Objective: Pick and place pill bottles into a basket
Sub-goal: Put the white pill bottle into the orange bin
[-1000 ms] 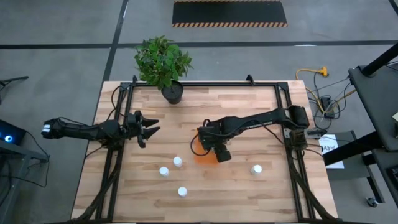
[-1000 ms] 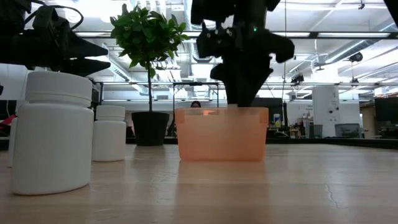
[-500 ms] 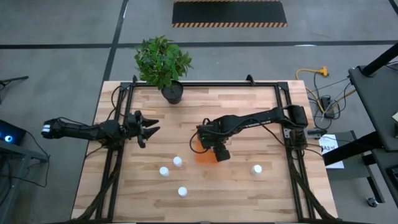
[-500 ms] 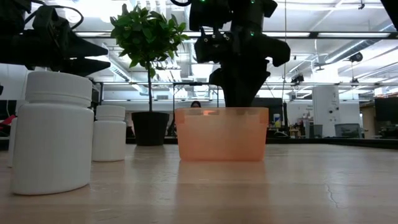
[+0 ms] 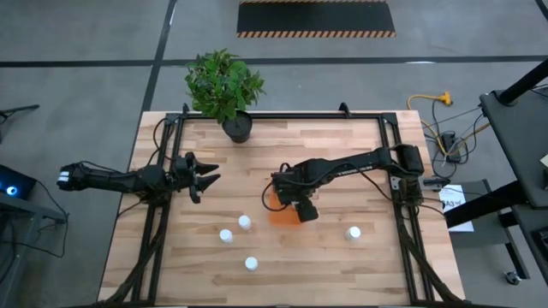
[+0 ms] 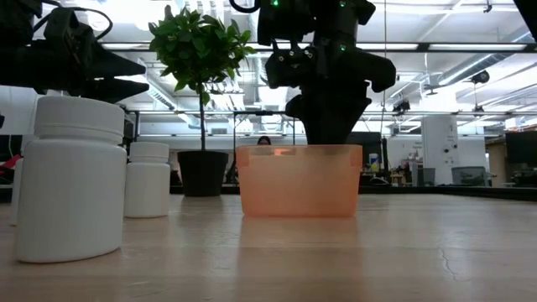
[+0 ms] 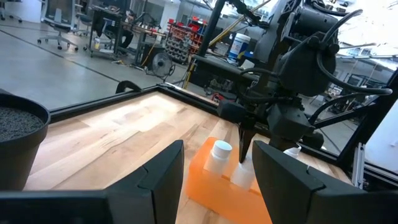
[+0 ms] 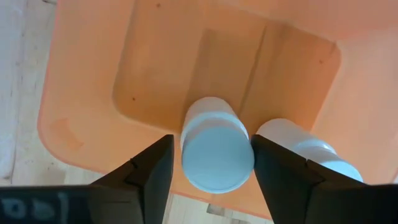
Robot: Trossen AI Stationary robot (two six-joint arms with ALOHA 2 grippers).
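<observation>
As the last second has brought almost no change, read this as a pause at the drop-off.

Table (image 5: pixel 342 145): wood top, nothing on it has shifted.

Right arm: reaches in from the right edge to mid-table. Seen from table height, the wrist has crept down a touch over the basket (image 6: pixel 299 180); from above it looks unmoved.

Left arm: waits near the left edge. The left gripper (image 5: pixel 204 175) is partly open, empty, aimed toward the basket.

Right gripper (image 5: pixel 299 208): hangs over the basket, straddling one bottle (image 8: pixel 216 155) that stands upright inside. Whether it clamps that bottle or has let go, can't tell. The slight opening of its jaws suggests, as a judgement only, a release in progress.

Second bottle (image 8: pixel 305 155): also in the basket, touching or just beside the first.

Loose bottles, all upright on the table:
- Three sit left of and nearer than the basket (image 5: pixel 245 222) (image 5: pixel 225 235) (image 5: pixel 251 263).
- One sits to its right (image 5: pixel 354 232).

Approx. progress: two of six in, four to go. Next is prob. a clear lift out w/o tipping either bottle.
</observation>
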